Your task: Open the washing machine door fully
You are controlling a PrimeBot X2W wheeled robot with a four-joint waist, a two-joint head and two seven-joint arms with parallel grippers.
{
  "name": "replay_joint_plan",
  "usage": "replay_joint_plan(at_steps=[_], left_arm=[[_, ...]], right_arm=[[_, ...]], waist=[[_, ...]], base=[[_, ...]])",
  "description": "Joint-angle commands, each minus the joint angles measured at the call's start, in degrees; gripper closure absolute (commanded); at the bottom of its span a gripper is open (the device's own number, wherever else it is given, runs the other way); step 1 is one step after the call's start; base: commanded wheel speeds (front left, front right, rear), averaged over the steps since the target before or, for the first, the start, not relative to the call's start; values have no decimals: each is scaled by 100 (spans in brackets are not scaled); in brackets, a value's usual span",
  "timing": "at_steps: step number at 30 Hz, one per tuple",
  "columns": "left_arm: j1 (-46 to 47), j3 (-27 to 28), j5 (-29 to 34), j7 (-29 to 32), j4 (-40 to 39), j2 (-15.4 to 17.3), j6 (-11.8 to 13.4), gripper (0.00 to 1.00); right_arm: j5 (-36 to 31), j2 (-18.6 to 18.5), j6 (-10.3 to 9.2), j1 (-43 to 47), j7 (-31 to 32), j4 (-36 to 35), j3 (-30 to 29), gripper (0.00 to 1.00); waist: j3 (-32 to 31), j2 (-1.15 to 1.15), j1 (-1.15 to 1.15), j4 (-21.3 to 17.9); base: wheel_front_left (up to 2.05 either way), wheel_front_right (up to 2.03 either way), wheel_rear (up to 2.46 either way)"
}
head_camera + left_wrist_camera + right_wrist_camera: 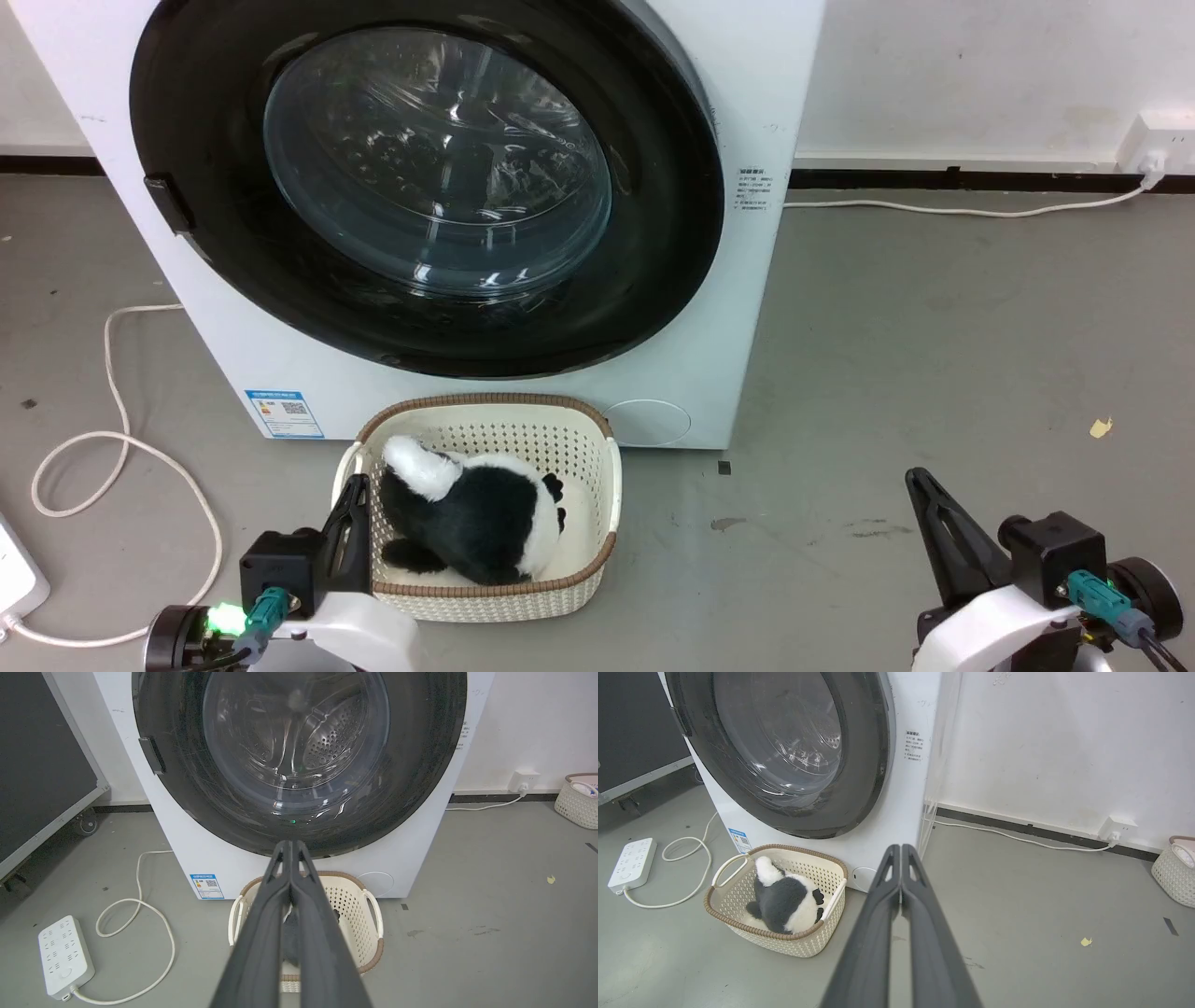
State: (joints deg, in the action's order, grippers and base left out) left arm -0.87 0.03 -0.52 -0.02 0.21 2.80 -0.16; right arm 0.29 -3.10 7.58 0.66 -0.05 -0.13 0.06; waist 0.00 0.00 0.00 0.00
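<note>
Washing machine door [429,177] lies flush against the washing machine [747,93] front, unopened, with left gripper [353,495] and right gripper [924,485] low, fingers pressed together, empty, so the entire opening is not yet done.

A cream perforated basket [495,602] with a brown woven rim stands on the grey floor, and a black-and-white plush panda [467,523] lies inside it. Well to the basket's left lie a white power strip [65,954] and its looping white cable [173,949], with a dark panel on casters [42,765] beyond them. Far to the basket's right are a yellow scrap [1102,427], a wall socket [1115,828] and a second pale basket [1174,872]
</note>
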Motion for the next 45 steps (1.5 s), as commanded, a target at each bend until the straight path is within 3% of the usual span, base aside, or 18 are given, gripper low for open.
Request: replay_joint_plan(at_steps=[1,11,12,33,45], left_arm=[[87,-3,52,2,-21,8,16,100],[87,-3,52,2,-21,8,16,100],[-1,2,-3,0,1,-1,0,0],[-2,-109,-120,-204,15,0,57,0],[193,-192,-255,-371,-109,1,170,0]], right_arm=[[-29,23,-9,-66,5,13,-6,100],[-29,23,-9,-66,5,13,-6,100],[1,0,0,2,0,0,1,0],[35,-38,0,-2,-203,-41,2,0],[212,-539,-1,-445,-371,-144,144,0]], waist=[[0,0,0,0],[0,0,0,0],[0,0,0,0],[64,0,0,43],[480,0,0,236]], base=[[0,0,0],[0,0,0],[0,0,0],[0,0,0],[0,0,0]])
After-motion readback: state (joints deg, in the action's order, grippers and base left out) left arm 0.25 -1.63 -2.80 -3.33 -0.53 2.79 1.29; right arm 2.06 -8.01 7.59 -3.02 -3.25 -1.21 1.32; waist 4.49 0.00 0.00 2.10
